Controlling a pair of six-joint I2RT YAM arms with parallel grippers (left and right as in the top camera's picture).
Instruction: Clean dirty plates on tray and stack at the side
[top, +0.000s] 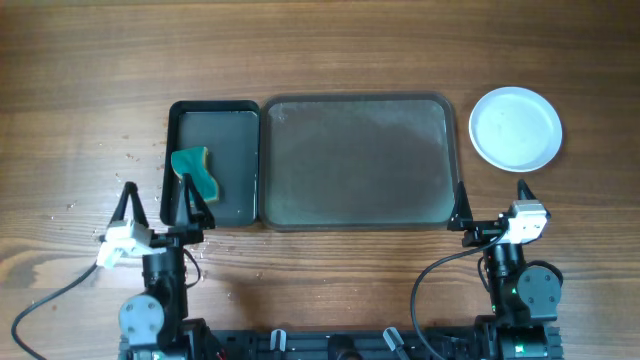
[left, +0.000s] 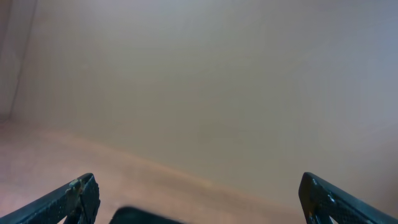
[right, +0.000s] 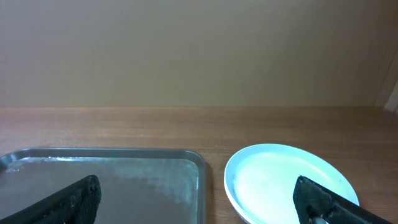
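Note:
White plates sit as one round white stack on the bare wood to the right of the large dark grey tray; how many are stacked I cannot tell. The tray holds no plate. Both also show in the right wrist view, plates and tray. My left gripper is open and empty near the front edge, just in front of the small black tray. My right gripper is open and empty, in front of the tray's right corner and the plates.
A smaller black tray lies left of the grey tray, with a teal-and-yellow sponge in it. Crumbs dot the wood at the left. The left wrist view is blurred, showing mostly plain wall, with wood and a dark tray edge below.

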